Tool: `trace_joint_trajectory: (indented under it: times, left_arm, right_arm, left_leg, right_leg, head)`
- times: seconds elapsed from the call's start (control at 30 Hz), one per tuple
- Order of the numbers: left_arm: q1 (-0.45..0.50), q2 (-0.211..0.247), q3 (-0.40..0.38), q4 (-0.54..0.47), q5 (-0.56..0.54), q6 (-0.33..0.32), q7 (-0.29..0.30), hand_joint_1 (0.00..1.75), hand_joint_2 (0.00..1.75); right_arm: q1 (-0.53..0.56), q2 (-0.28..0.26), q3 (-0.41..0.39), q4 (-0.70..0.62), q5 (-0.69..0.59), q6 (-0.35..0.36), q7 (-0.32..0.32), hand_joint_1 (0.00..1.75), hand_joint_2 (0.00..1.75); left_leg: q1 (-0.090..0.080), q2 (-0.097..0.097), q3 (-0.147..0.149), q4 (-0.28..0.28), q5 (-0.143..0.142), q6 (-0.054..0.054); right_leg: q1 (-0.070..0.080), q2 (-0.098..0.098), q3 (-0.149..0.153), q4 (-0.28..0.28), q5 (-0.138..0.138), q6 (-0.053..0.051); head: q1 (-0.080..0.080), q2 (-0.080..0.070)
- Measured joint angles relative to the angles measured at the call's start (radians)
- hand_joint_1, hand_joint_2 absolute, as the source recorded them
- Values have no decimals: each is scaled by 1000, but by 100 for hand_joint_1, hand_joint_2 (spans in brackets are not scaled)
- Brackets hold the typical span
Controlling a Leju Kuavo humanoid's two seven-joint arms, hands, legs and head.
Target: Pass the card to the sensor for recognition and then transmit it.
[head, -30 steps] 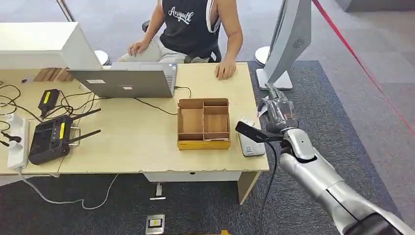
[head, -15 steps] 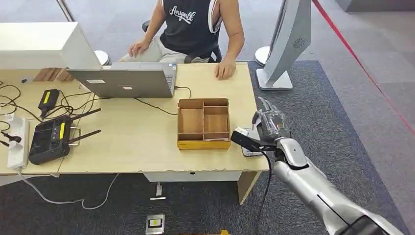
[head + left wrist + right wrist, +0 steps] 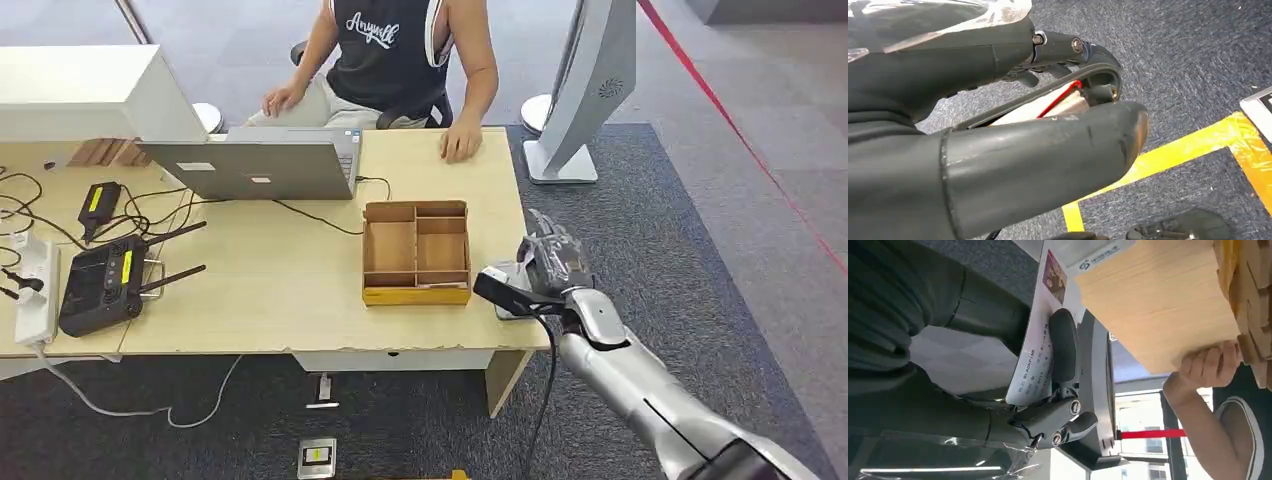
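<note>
Pinching thin glossy printed card (image 3: 1040, 347) in our right robot hand (image 3: 552, 262), above flat white sensor (image 3: 512, 297) at pale woodgrain bench (image 3: 280, 270) corner; left robot hand (image 3: 998, 125) grip unclear.

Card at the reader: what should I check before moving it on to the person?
1. Card gripped: ok. The right hand pinches the card between thumb and fingers.
2. Card at the sensor: ok. Its end lies by the white sensor at the table edge.
3. Read confirmed: cannot tell. No indicator is visible.
4. Wooden tray apart from the right hand: ok.
5. Receiver ready: not ok. The person's hand rests flat on the table's far edge.
6. Left hand free: cannot tell.
</note>
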Motion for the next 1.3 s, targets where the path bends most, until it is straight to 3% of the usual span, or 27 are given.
trace_joint_trajectory:
  times: [1.3]
  left_arm:
    - [0,0,0,-2,10,0,-1,0,0]
  right_arm:
    - [11,62,32,96,-15,17,-16,175,175]
  left_leg:
    - [0,0,1,0,0,0]
  right_leg:
    - [0,0,0,0,0,0]
  head:
    - [0,0]
